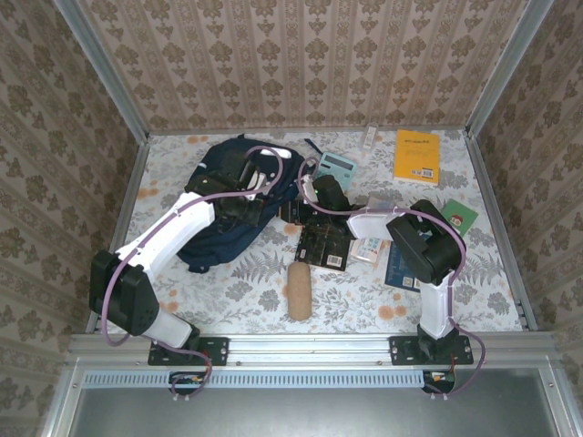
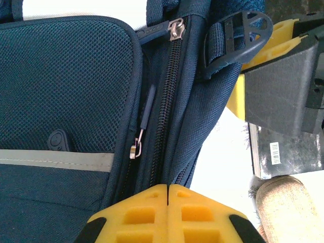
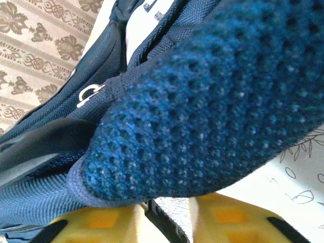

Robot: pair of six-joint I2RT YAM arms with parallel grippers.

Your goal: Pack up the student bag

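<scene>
The student bag lay on the left half of the floral table, towards the back, with both arms reaching onto it. The left gripper sat at the bag's side by the zip. Its yellow fingers were pressed flat together with no gap. Navy fabric ran right up to the tips, possibly nipped between them, though the wrist view was too tight to be sure. The right gripper was at the bag's right edge, its two yellow fingers a narrow way apart. The padded mesh strap lay across their tips, and I could not tell whether they were clamped on it. Just right of the bag lay a black book, with a tan roll nearer the arms' bases and a teal calculator behind. A yellow book lay well apart towards the back right
</scene>
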